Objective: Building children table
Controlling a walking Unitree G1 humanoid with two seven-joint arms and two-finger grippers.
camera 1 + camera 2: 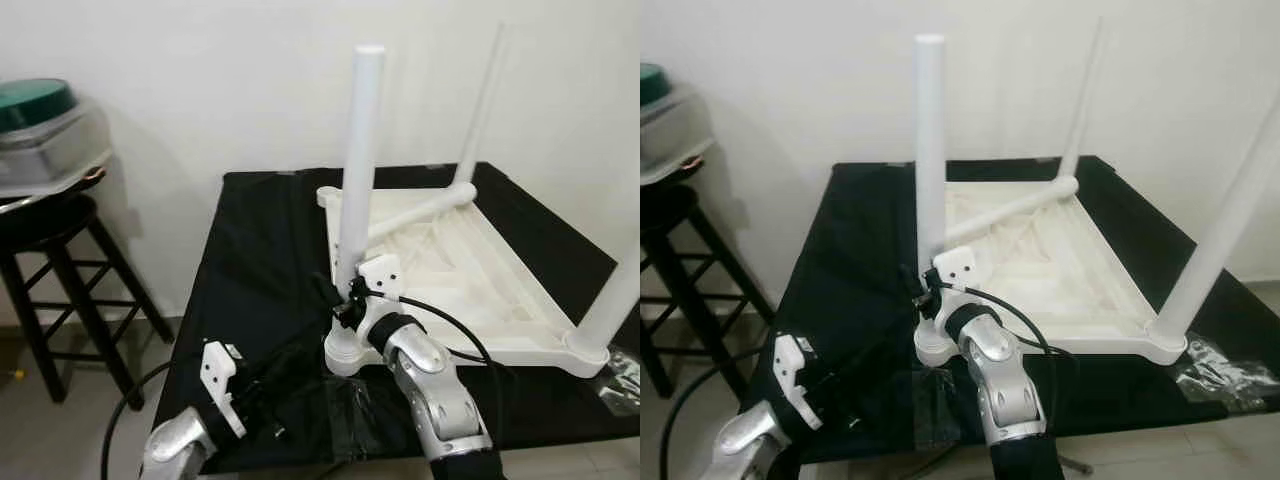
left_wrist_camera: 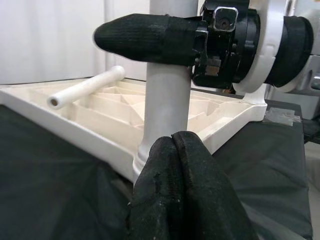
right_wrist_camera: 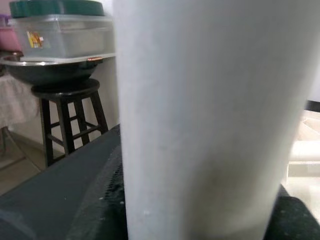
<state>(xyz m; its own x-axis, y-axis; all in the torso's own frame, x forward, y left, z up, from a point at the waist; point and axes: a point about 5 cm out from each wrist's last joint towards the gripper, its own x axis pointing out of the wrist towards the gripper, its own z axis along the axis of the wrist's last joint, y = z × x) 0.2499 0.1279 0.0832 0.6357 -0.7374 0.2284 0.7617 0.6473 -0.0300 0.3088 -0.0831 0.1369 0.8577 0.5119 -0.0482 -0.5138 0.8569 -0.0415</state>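
White plastic table [image 1: 470,275] — upside down, three legs upright.

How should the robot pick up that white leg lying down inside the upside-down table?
Probably around the middle of the loose leg, coming from above with fingers across its round shaft. It lies slanted on the tabletop's ribbed underside, its far end at the corner, so the middle looks freest.
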